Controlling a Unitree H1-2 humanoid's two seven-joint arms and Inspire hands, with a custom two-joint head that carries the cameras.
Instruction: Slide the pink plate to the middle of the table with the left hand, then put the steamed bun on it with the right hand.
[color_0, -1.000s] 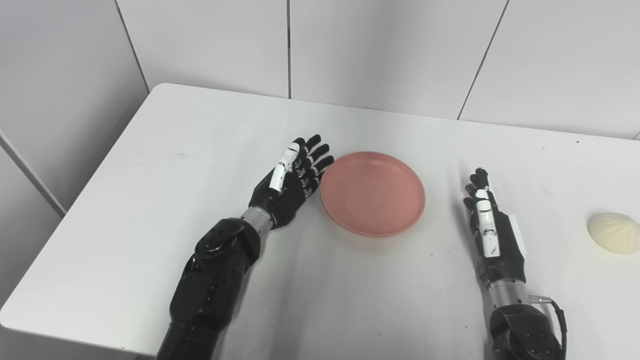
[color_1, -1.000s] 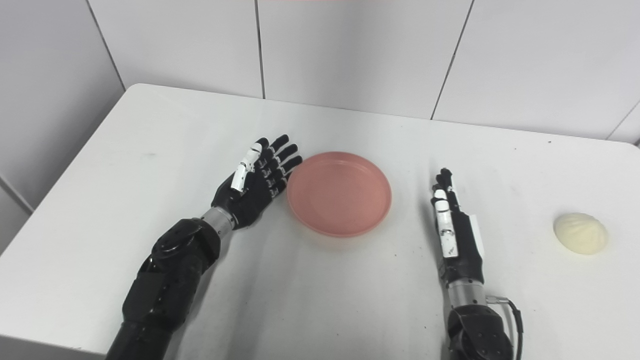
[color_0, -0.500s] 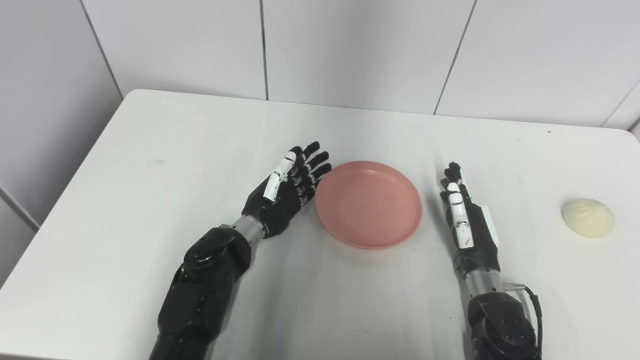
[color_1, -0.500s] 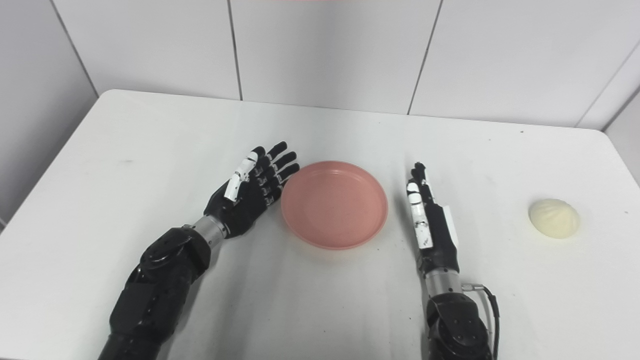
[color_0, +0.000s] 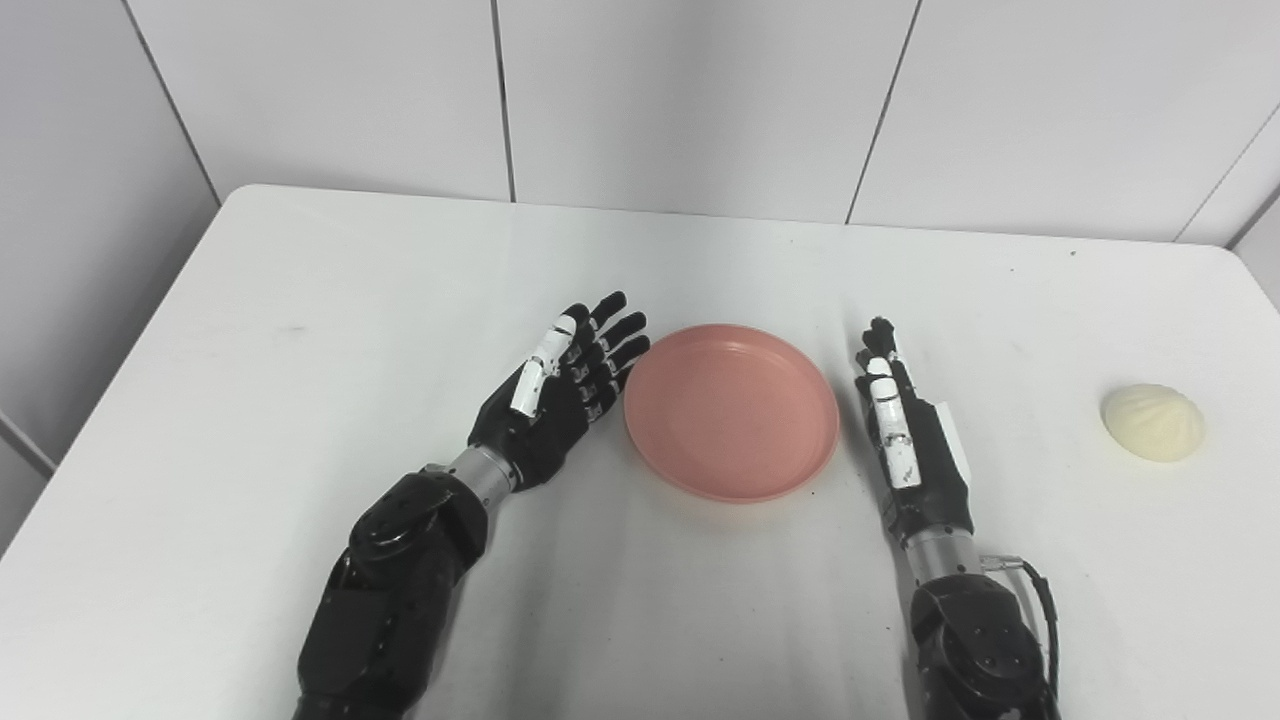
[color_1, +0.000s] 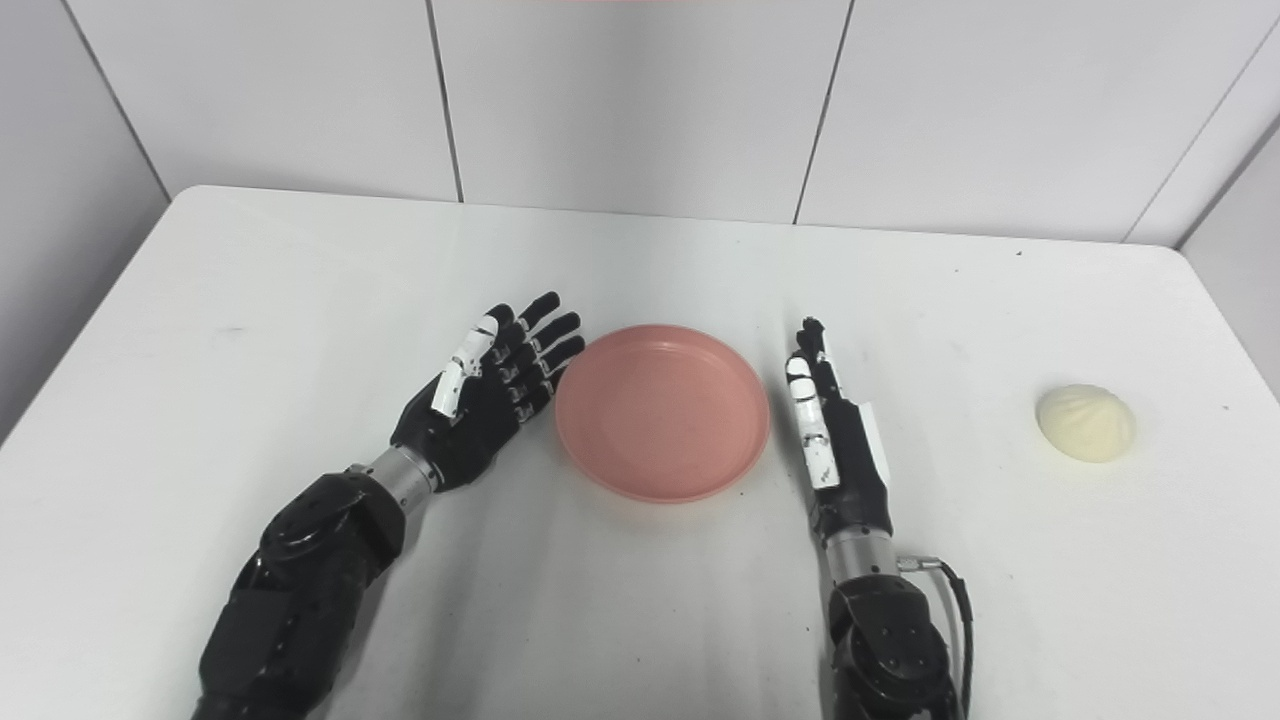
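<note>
The round pink plate (color_0: 731, 409) lies flat and empty near the middle of the white table (color_0: 300, 300). My left hand (color_0: 560, 395) is open, fingers spread, palm toward the plate's left rim, its fingertips close to the rim; contact cannot be told. My right hand (color_0: 912, 440) is open and held edge-on, just right of the plate with a small gap. The cream steamed bun (color_0: 1152, 422) lies on the table far right, well apart from the right hand. It also shows in the right eye view (color_1: 1086, 422).
Grey wall panels (color_0: 700, 100) rise right behind the table's far edge. The table's left edge runs diagonally at the left, with a drop beyond. A cable (color_0: 1040, 585) hangs at my right wrist.
The camera has turned to the right, so the whole picture shifted left. Against the plate, my left hand has stayed put and my right hand has come closer to the plate's right rim.
</note>
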